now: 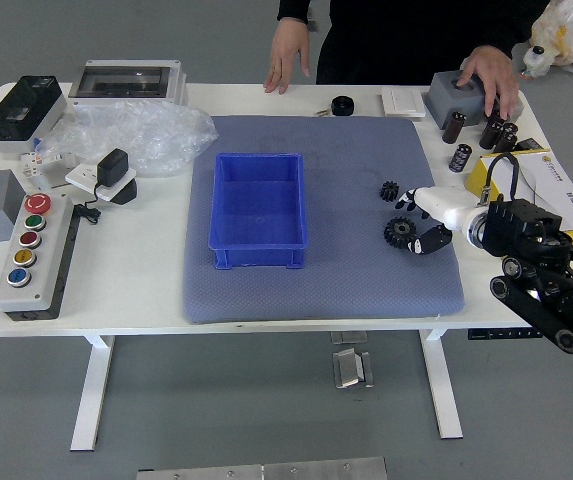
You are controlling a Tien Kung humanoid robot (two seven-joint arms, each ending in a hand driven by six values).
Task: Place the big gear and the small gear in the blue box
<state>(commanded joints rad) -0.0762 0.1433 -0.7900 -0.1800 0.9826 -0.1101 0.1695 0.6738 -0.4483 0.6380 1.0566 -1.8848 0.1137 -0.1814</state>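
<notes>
Big gear (pixel 400 232), on mat (pixel 341 285), just beside the robot hand (pixel 446 210)

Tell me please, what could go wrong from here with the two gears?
The right hand is open beside the big gear, so closing badly might push the gear away instead of gripping it. The small gear lies close to its fingers and could get knocked. The blue box is across the mat, so a weak grip might drop a gear on the way.
</notes>
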